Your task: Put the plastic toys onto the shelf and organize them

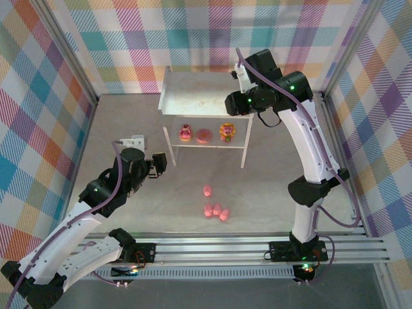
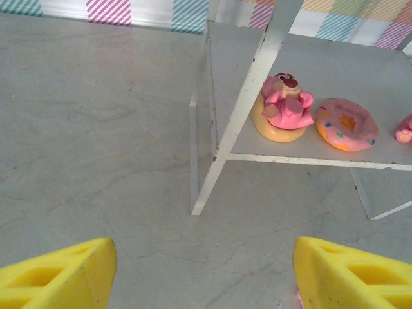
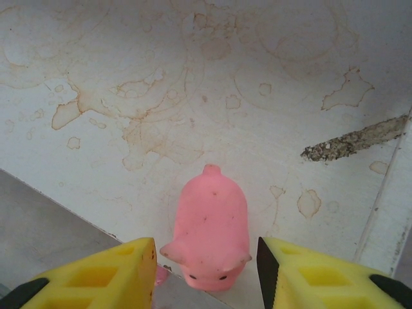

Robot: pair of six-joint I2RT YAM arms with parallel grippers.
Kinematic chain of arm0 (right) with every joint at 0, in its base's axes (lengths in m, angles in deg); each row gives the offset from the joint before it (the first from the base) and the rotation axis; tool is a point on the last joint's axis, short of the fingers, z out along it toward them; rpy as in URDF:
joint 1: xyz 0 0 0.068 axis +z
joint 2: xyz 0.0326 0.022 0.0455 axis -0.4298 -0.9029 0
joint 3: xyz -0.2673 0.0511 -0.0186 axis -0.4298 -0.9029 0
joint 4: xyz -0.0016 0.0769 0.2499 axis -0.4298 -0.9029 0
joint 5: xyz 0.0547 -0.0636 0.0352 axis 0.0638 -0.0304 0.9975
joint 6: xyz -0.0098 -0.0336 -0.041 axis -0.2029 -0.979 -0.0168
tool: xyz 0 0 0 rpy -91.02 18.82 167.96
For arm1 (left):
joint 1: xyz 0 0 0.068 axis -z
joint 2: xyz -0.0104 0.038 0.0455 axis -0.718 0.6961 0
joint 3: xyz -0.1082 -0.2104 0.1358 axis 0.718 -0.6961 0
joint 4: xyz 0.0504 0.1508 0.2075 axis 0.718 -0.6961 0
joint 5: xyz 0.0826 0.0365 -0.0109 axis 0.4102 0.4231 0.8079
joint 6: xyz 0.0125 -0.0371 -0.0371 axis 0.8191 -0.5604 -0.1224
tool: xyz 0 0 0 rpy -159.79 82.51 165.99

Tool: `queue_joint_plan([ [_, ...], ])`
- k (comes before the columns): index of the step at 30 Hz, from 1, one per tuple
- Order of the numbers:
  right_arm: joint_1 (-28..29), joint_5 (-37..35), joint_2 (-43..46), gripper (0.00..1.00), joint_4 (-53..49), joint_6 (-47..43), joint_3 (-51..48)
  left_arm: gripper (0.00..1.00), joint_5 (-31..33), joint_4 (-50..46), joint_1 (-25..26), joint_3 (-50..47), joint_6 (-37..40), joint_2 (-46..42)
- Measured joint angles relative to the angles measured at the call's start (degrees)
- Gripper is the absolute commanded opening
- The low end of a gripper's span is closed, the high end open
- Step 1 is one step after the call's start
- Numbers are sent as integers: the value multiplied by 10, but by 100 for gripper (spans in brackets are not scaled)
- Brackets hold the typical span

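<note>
Abt halfway: 3 toys (image 1: 204, 136) on the shelf's (image 1: 193, 96) lower tier, a pig (image 3: 209, 235) on top btwn the right fingers (image 3: 96, 280), part-open & just clear of it, 4 pigs (image 1: 217, 209) left on the tabletop (image 1: 257, 199); left fingers (image 2: 58, 273) wide, empty.

Pink pig (image 3: 209, 228); white shelf (image 3: 193, 77); yellow fingers (image 3: 103, 278)

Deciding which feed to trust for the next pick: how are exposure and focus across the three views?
Top external: the loose pink pig figures on the table are small and soft, detail lost. Left wrist: the small white two-tier shelf and pink ring donut are sharp; yellow fingertips too. Right wrist: the pink pig toy and shelf stains sharp, no glare.
</note>
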Motion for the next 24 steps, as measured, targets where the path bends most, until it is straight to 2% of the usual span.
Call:
queue_joint_plan([
  [8, 0, -3, 4, 48, 34, 0, -14, 72, 0, 0, -3, 0, 0, -2],
  [13, 0, -9, 39, 49, 74, 0, -73, 72, 0, 0, -3, 0, 0, -3],
  [19, 0, -35, 126, 49, 155, 0, -170, 73, -3, 0, -3, 0, 0, -2],
  [24, 11, -51, 222, 43, 192, 0, -224, 67, -43, 0, -3, -7, -2, 9],
])
